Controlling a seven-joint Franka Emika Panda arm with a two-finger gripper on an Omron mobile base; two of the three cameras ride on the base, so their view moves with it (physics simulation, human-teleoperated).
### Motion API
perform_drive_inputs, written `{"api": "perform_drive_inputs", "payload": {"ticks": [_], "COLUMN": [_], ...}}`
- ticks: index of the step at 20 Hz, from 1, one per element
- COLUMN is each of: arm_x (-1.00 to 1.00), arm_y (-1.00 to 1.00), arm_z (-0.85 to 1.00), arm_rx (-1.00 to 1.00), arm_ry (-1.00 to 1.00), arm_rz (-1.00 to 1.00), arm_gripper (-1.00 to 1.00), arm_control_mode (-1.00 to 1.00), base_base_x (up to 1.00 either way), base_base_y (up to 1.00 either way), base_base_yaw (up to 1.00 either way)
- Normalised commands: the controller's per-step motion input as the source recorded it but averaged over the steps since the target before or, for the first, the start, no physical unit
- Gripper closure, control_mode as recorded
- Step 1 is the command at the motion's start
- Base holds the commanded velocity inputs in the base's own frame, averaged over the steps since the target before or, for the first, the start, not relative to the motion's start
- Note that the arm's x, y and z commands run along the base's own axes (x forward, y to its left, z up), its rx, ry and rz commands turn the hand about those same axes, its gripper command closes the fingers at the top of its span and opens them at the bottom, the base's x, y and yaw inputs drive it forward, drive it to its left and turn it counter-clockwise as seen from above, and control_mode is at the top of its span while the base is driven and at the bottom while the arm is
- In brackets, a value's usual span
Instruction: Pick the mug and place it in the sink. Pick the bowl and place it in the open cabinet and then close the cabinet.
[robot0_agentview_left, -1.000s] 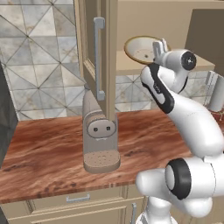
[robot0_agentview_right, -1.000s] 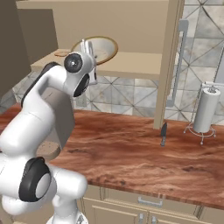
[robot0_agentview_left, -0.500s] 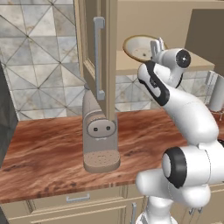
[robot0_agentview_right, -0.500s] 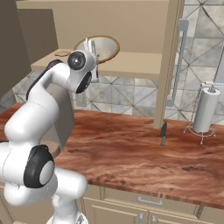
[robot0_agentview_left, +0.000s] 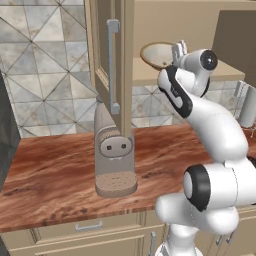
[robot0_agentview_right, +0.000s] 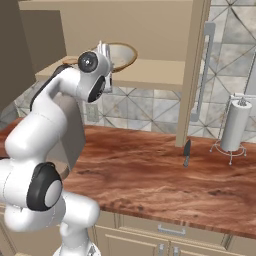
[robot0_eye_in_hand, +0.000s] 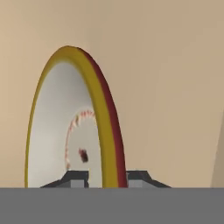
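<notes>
The bowl is tilted at the inner shelf of the open beige cabinet, with its door swung out. My gripper is at the bowl's near rim. In the hand view the bowl stands edge-on, with its yellow and red rim between my two fingertips. My gripper is slightly open, and a thin gap shows on the left side of the rim. The mug and the sink are out of view.
A tan rounded appliance stands on the wooden counter under the door's edge. A dark knife stands by the door's lower corner. A paper towel holder stands at the right.
The arm has shifted a little while the hand stays at the bowl at the shelf. The bowl has moved slightly.
</notes>
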Motion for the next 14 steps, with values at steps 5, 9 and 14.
{"api": "perform_drive_inputs", "payload": {"ticks": [5, 9, 14], "arm_x": [0.18, 0.03, -0.19], "arm_y": [0.00, 0.00, 0.02], "arm_z": [0.00, 0.02, 0.03], "arm_rx": [0.00, 0.00, 0.00], "arm_ry": [0.00, -0.02, -0.11], "arm_rz": [0.00, 0.00, 0.00], "arm_gripper": [-1.00, -1.00, -1.00], "arm_control_mode": [-1.00, -1.00, -1.00], "base_base_x": [0.00, 0.00, 0.00], "base_base_y": [0.00, 0.00, 0.00], "base_base_yaw": [0.00, 0.00, 0.00]}}
